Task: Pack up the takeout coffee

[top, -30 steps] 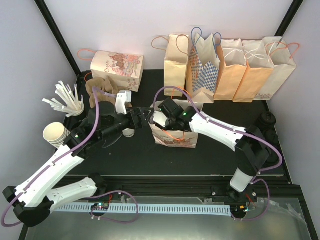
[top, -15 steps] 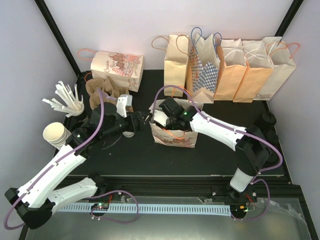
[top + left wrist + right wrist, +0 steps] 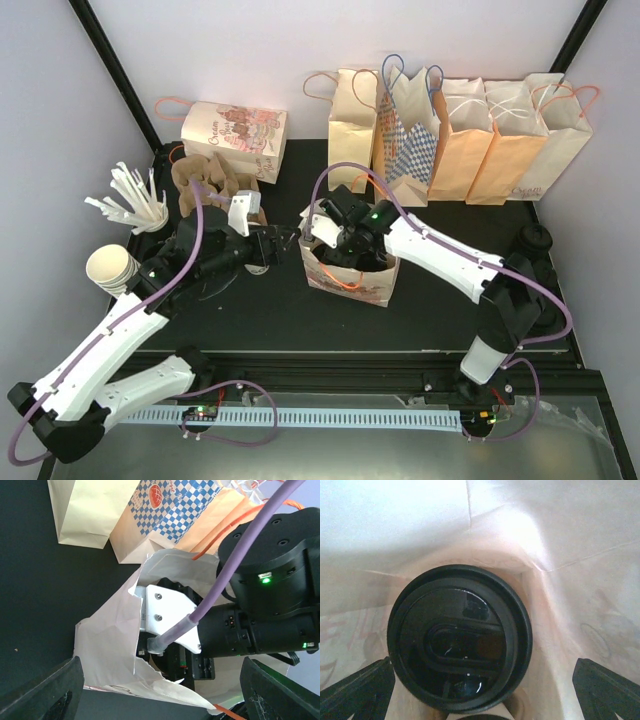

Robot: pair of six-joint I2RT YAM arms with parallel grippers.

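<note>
While the right arm reaches down into the white paper bag point(image 3: 352, 285) at the centre of the overhead view, its wrist camera looks straight onto the takeout coffee point(image 3: 460, 645). The round black lid fills the middle of that frame, and the cup stands upright on the bag's floor with pale paper walls close around it. The right pincer point(image 3: 482, 662) is spread wide. Its fingertips point(image 3: 600, 685) sit in the lower corners of the frame, and the one at lower right is clear of the lid, so it grips nothing.

From the left wrist view, the bag's crumpled mouth gapes with the right arm's black wrist and purple cable point(image 3: 235, 560) plunged into it. The left pincer point(image 3: 162, 667) is also wide open and empty, with the bag's near rim ahead of its fingers. I cannot tell whether it touches the paper.

On the black desk point(image 3: 260, 310), a row of paper bags point(image 3: 460, 130) stands along the upper right. A stack of lidless white cups point(image 3: 112, 268) sits at the left edge.
</note>
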